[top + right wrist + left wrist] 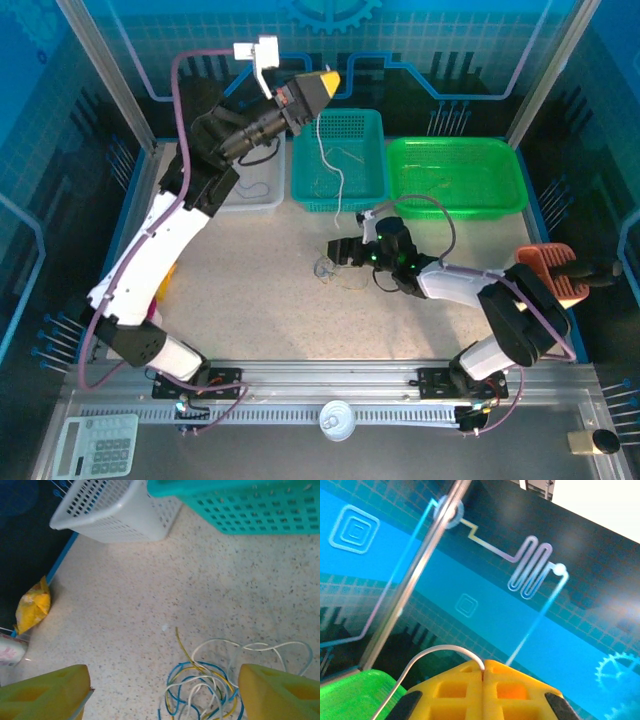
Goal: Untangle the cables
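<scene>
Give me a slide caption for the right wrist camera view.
Open right gripper above the tangled blue, white and yellow cables on a speckled table, white basket and teal basket beyond.

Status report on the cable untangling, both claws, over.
Left claw shut on thin white cable, high by teal mesh basket. Right claw open above tangle of thin blue, white and yellow cables on speckled table. Nothing between them.

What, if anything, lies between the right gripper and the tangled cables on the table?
Nothing visible. The right gripper is open just above the cables, its yellow fingers either side of the tangle, with bare table around them. The white basket and teal basket stand farther off.
</scene>
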{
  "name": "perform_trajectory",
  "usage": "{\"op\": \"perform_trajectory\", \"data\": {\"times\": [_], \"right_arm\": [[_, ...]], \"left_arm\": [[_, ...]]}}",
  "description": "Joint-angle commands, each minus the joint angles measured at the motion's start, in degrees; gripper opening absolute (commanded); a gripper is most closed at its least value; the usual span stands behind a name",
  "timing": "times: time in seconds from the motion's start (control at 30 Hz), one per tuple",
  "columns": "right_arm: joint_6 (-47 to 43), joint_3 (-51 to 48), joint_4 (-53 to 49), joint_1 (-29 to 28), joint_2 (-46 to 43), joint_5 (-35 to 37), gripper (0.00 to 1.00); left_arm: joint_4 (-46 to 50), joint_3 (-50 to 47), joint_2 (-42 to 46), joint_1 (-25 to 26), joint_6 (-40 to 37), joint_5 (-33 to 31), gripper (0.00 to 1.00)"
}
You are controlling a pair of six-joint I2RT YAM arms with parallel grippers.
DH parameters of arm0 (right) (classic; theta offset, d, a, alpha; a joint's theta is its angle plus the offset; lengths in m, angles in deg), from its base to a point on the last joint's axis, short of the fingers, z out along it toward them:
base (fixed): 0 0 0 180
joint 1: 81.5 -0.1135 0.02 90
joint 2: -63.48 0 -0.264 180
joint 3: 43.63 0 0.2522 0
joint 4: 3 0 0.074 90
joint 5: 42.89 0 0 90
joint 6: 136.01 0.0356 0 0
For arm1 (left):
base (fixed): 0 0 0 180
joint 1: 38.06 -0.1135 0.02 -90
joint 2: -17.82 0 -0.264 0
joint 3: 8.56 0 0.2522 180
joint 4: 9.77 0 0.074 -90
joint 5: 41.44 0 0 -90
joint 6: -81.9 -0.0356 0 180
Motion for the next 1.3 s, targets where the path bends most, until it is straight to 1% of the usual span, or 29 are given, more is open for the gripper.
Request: {"op": "perform_trajectory", "data": {"times": [0.0,0.27,0.37,0.53,0.63,0.83,0.93,1.1,1.13,1.17,1.2,1.27], "right_arm": [[-1.95,1.05,-2.67,-0.78,-3.81,-0.97,0.83],[-4.02,1.59,-8.15,-0.73,-13.72,-0.72,0.85],[-4.35,0.76,-10.39,-0.66,-18.13,1.14,0.85],[-4.22,-0.65,-19.46,-0.08,-26.91,7.07,0.88],[-4.07,-1.97,-23.39,0.88,-32.35,8.69,0.88],[-4.11,-2.34,-31.38,2.77,-41.48,10.20,0.89],[-4.28,-2.33,-33.66,3.54,-44.12,10.37,0.89],[-4.49,-1.87,-36.15,4.25,-44.98,10.29,0.89],[-4.51,-1.73,-36.51,4.31,-45.00,10.19,0.89],[-4.46,-1.63,-36.71,4.28,-44.98,10.06,0.89],[-4.41,-1.53,-36.88,4.36,-44.89,9.99,0.89],[-4.39,-1.27,-37.06,4.55,-44.64,9.72,0.89]], "left_arm": [[-1.35,5.73,-3.11,-1.83,-1.56,-0.54,0.00],[-1.26,17.53,-14.26,-4.87,-1.82,-0.82,0.00],[-2.38,20.88,-18.10,-5.96,-0.97,-1.05,0.00],[-0.78,27.14,-24.71,-7.99,-1.29,-2.16,0.00],[-1.37,28.75,-27.84,-9.00,-0.82,-2.54,0.00],[-1.72,27.80,-31.25,-9.65,0.43,-2.29,0.00],[-4.17,22.79,-30.90,-9.64,0.82,-2.72,0.00],[-5.23,14.91,-30.85,-9.83,0.11,-3.66,0.00],[-4.88,13.45,-30.81,-9.89,-0.22,-3.84,0.02],[-4.46,12.29,-30.81,-10.02,-0.68,-3.94,0.07],[-3.77,11.10,-30.86,-10.15,-1.02,-4.12,0.15],[-2.54,8.93,-30.62,-10.57,-1.28,-4.30,0.38]]}}
